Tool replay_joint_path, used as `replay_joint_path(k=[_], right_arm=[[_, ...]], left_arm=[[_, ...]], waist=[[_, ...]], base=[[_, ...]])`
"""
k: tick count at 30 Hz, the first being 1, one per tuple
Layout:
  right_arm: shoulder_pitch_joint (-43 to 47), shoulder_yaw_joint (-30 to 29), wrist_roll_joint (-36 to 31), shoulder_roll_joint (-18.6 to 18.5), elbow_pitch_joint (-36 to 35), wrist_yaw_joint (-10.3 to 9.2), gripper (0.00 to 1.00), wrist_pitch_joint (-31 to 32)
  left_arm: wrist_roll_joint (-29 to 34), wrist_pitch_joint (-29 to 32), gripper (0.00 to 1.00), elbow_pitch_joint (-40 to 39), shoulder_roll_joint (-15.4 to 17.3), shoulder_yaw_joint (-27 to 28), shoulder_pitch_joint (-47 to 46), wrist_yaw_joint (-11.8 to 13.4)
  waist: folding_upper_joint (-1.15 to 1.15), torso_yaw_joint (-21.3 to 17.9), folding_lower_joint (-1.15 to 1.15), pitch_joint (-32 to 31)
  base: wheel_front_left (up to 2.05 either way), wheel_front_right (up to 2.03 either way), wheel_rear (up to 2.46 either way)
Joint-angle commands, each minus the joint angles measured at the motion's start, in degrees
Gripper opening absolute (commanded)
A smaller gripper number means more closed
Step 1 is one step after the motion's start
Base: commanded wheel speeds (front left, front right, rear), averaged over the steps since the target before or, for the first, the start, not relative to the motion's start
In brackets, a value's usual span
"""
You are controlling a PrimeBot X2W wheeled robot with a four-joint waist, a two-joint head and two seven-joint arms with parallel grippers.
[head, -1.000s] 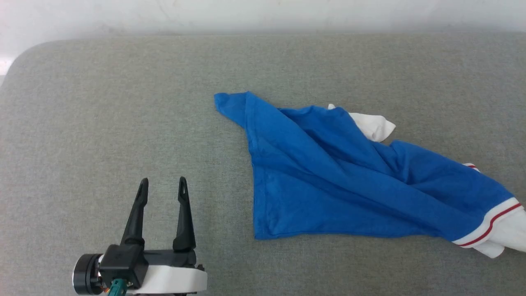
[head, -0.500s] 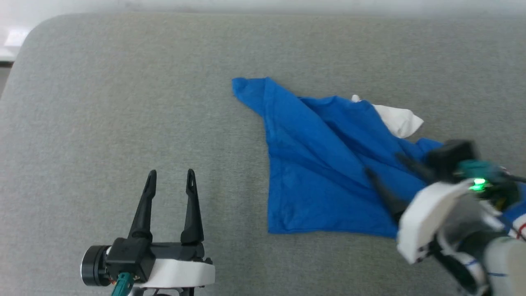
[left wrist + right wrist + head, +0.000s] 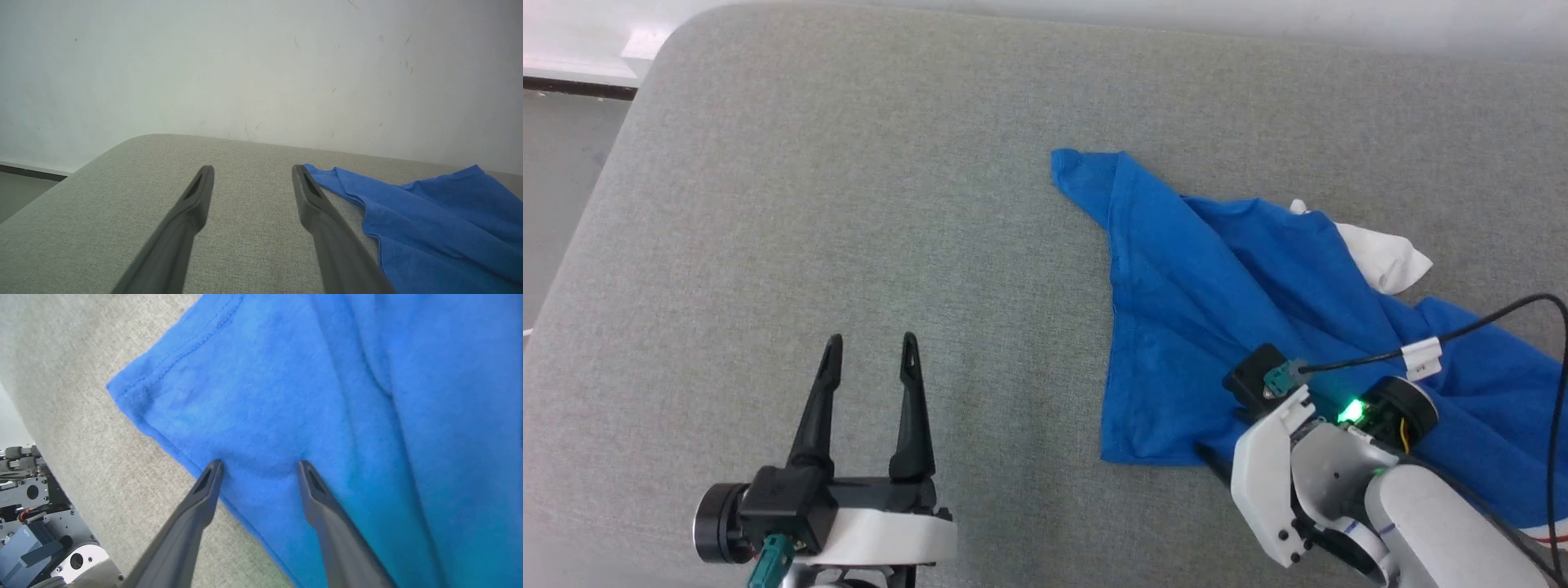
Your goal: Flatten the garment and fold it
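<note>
Right claw [image 3: 259,467] has swung in over the shirt [image 3: 1217,310] since a second ago. Its jaws are spread wide, gripping nothing, tips at the blue cloth just inside the hem near a corner. Shirt lies crumpled on the right part of the grey tabletop [image 3: 849,204], white sleeve [image 3: 1388,257] poking out at the far side. Left claw [image 3: 870,347] is wide open and empty over bare tabletop, apart from the shirt.

Each end effector has two long, dark, tapering fingers with slotted tips. The left end effector [image 3: 871,338] has a white shell [image 3: 882,539] and teal plug [image 3: 768,563]; the right end effector [image 3: 259,463], a green light [image 3: 1352,411] and white-tagged black cable [image 3: 1486,318].
</note>
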Motion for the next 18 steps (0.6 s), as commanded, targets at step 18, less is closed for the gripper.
replay_joint_path(k=[18], right_arm=[[2.86,3.19,16.05,-3.13,-13.2,-0.09,0.0,5.58]], left_arm=[[0.41,-0.27,1.0,0.73,0.13,1.03,0.12,-1.07]], waist=[[0.0,-6.73,0.0,-1.8]], base=[[0.0,0.0,0.0]])
